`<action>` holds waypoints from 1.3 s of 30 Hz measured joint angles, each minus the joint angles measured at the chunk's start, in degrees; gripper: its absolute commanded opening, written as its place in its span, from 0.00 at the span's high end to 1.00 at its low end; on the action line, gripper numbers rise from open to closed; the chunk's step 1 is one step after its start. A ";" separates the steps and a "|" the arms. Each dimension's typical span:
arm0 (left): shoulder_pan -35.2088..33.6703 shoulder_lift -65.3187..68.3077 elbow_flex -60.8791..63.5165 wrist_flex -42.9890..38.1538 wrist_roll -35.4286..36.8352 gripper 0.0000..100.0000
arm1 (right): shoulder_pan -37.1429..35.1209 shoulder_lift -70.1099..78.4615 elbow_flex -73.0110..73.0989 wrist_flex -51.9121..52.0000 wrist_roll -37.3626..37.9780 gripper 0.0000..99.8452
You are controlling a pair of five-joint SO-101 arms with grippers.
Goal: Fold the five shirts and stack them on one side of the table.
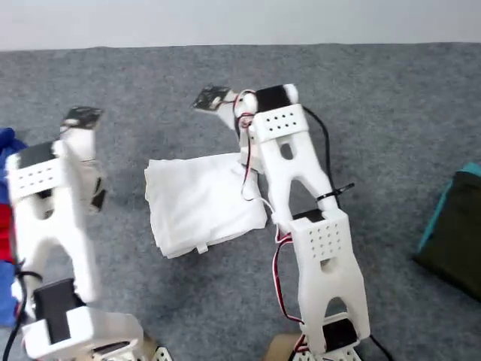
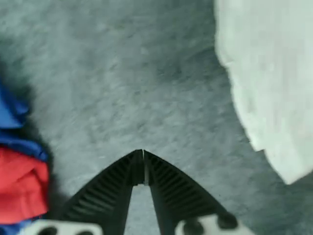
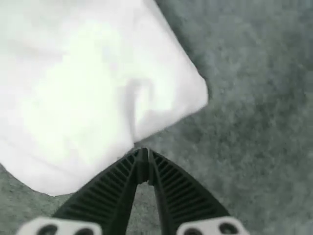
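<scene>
Grey, felt-like desk (image 1: pixel 391 113) beneath everything, with a pale wall (image 1: pixel 225 22) beyond its far edge. At the middle, a white shirt (image 1: pixel 195 203), folded into a rough rectangle, layered edges along the near side and a small tab poking out there. At the right edge, a dark garment (image 1: pixel 455 233) with teal trim. At the left edge, a blue shirt (image 1: pixel 7 147) and a red shirt (image 1: pixel 4 218), bunched together. Right pincer (image 3: pixel 143 166) clenched tip to tip and empty, just beside the white shirt's edge. Left pincer (image 2: pixel 143 166) clenched and empty too, over bare desk between the white shirt and the red and blue ones.
</scene>
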 measured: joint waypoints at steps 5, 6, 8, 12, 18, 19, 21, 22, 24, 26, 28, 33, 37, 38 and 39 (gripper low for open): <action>-6.68 0.00 0.00 0.00 -1.85 0.99 | -3.25 0.00 0.00 0.09 1.05 0.99; -7.47 0.00 0.00 0.00 -1.85 0.99 | -3.78 0.00 0.00 0.09 1.05 0.99; -8.62 0.00 0.00 -0.35 -1.93 0.99 | -4.66 0.00 0.00 0.09 1.41 0.99; -8.88 0.00 0.00 -1.41 -2.20 0.99 | -5.89 0.00 0.88 0.09 1.93 0.99; -8.88 0.00 0.00 -2.46 -2.20 0.99 | -5.89 0.00 8.44 0.09 1.93 0.98; -8.88 0.00 0.00 -2.55 -2.20 0.99 | -5.89 0.00 9.14 0.09 1.93 0.96; -8.88 0.00 0.00 -2.55 -2.20 0.99 | -5.63 0.00 9.76 0.09 1.93 0.92; -8.88 0.00 0.00 -2.55 -2.20 0.99 | -5.45 0.00 9.93 0.09 1.93 0.89; -8.88 0.00 0.00 -2.55 -2.20 0.99 | -5.01 0.00 9.93 0.09 1.93 0.83; -8.88 0.00 0.00 -2.55 -2.20 0.99 | -4.84 0.00 9.93 0.09 1.93 0.80; -8.88 0.00 0.00 -2.64 -2.20 0.99 | -4.75 0.00 9.93 0.09 1.93 0.79; -8.88 0.00 0.00 -3.52 -2.20 0.99 | -4.66 0.00 9.93 0.09 2.11 0.79; -8.88 0.00 0.00 -3.69 -2.20 0.99 | -5.80 0.00 9.93 0.09 2.11 0.79; -8.88 0.00 0.00 -3.69 -2.20 0.99 | -6.24 0.00 9.93 0.09 2.11 0.79; -8.88 0.00 0.00 -3.69 -2.20 0.99 | -6.59 0.00 9.93 0.09 2.11 0.79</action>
